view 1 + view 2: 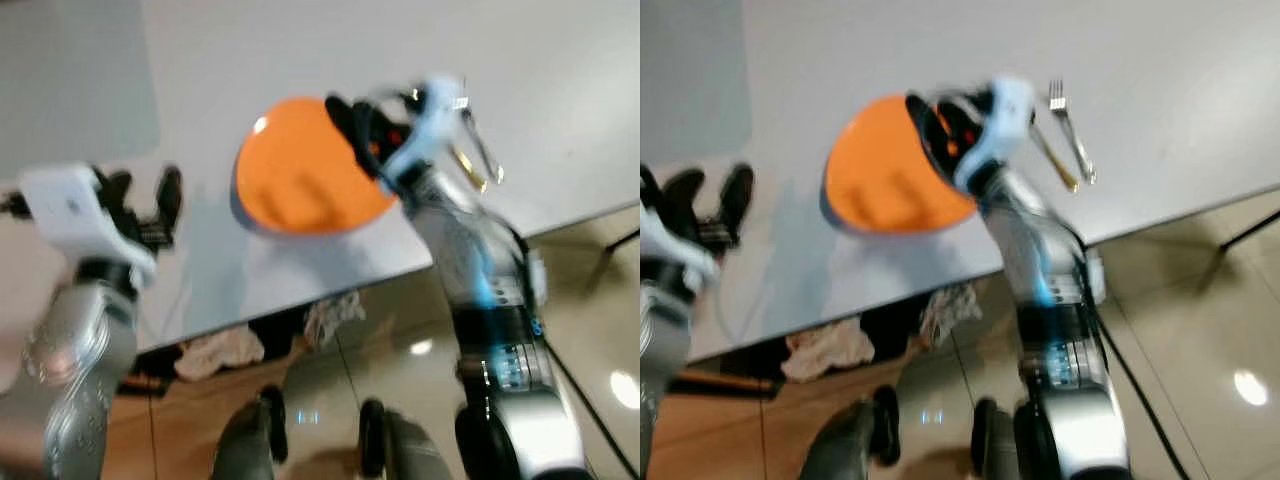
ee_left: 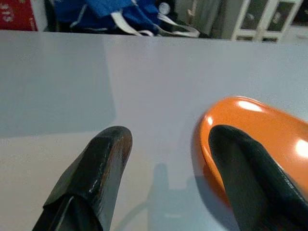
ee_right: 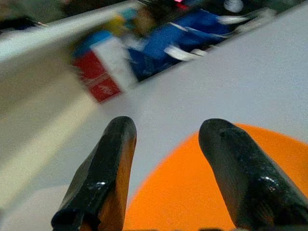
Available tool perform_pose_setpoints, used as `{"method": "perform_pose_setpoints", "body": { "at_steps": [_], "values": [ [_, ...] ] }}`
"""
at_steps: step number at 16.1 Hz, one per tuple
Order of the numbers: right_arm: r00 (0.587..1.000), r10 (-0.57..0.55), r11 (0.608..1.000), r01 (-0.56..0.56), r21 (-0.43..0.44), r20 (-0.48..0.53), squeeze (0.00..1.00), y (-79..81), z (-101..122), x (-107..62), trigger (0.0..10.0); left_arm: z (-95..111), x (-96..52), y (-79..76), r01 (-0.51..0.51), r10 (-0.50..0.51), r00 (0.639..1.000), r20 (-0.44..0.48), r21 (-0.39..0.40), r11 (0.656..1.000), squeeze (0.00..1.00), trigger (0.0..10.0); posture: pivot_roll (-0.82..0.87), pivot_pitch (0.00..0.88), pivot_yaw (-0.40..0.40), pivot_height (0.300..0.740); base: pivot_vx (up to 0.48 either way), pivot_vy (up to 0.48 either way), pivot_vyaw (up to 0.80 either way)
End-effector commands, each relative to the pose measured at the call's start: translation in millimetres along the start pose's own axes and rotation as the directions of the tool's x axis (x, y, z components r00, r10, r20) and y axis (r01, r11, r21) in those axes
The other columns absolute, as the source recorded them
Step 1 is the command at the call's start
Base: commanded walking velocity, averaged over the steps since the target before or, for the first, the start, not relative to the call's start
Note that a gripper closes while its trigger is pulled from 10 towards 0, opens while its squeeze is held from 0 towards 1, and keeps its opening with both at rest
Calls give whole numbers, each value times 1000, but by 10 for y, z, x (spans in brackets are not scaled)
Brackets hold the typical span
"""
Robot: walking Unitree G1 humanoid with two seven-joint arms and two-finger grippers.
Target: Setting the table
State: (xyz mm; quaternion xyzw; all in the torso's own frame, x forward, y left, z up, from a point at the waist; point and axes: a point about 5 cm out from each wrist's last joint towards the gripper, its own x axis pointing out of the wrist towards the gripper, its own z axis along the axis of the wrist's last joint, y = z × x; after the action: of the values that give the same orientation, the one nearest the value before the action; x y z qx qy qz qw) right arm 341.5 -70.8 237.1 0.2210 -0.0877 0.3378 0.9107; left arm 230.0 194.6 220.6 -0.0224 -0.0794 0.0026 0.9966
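An orange plate [image 1: 300,170] lies on the grey table [image 1: 300,50], close to its front edge. My right gripper [image 1: 350,130] hovers over the plate's right rim, open, its two black fingers [image 3: 115,159] spread above the orange surface [image 3: 192,192] with nothing between them. My left gripper [image 1: 146,195] is open over bare table to the left of the plate, and the plate's edge [image 2: 260,130] shows just beyond one fingertip. A silver fork [image 1: 1072,130] and a gold utensil [image 1: 1052,158] lie on the table right of the plate.
The table's front edge runs diagonally just below the plate. Crumpled cloths [image 1: 220,350] lie on the floor under the table. Blue bags [image 2: 110,14] and a red box [image 3: 98,77] sit past the far side. A thin dark leg [image 1: 610,250] stands at the right.
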Motion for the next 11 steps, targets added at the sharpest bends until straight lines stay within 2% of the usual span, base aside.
{"method": "perform_pose_setpoints", "body": {
  "at_steps": [1, 2, 3, 5, 7, 8, 9, 10, 11],
  "values": [
    [992, 123, 992, -123, -1, 3, 0, 168, 27, -128, 10000, 31, -66, -63, 35, -36, 999, 30, 33, 999, 0, 10000, -43, 243, -29, 740, 0, 0, 0],
    [987, 158, 987, -159, -14, -25, 0, 210, -58, -260, 10000, -5, -81, -62, 16, -16, 1000, 17, -7, 1000, 0, 10000, -40, 228, -33, 740, 0, 0, 0],
    [988, 141, 990, -142, -18, -64, 0, 199, -171, -380, 10000, -64, -101, -68, 9, -9, 1000, -9, -20, 1000, 0, 10000, -38, 220, -33, 740, 0, 472, 0],
    [990, 41, 996, -51, -74, -137, 0, 83, -370, -526, 10000, -231, -101, -72, 2, -1, 998, -55, 19, 1000, 0, 10000, -32, 202, -38, 740, 0, 476, 0],
    [978, -100, 978, 64, -197, -181, 0, -65, -541, -643, 10000, -415, -75, -110, -7, 5, 997, -76, -25, 1000, 0, 10000, -39, 171, -35, 740, 0, 476, 0],
    [978, -93, 977, 53, -207, -189, 0, -59, -554, -654, 10000, -456, -72, -141, 6, -8, 996, -84, -27, 1000, 0, 10000, -40, 165, -33, 740, 0, 476, 0],
    [978, -46, 984, 9, -176, -205, 0, -29, -566, -669, 10000, -554, -75, -190, 25, -28, 994, -107, -29, 999, 0, 10000, -39, 155, -32, 740, 0, 476, 0],
    [979, -29, 986, -5, -167, -203, 0, -23, -565, -661, 10000, -606, -72, -227, 30, -38, 992, -117, -65, 997, 0, 10000, -42, 148, -33, 740, 0, 476, 788],
    [979, 16, 978, -58, -203, -202, 0, 10, -564, -622, 10000, -661, -54, -316, 58, -68, 991, -114, -90, 994, 0, 10000, -39, 139, -28, 740, 0, 476, 775]
  ]
}}
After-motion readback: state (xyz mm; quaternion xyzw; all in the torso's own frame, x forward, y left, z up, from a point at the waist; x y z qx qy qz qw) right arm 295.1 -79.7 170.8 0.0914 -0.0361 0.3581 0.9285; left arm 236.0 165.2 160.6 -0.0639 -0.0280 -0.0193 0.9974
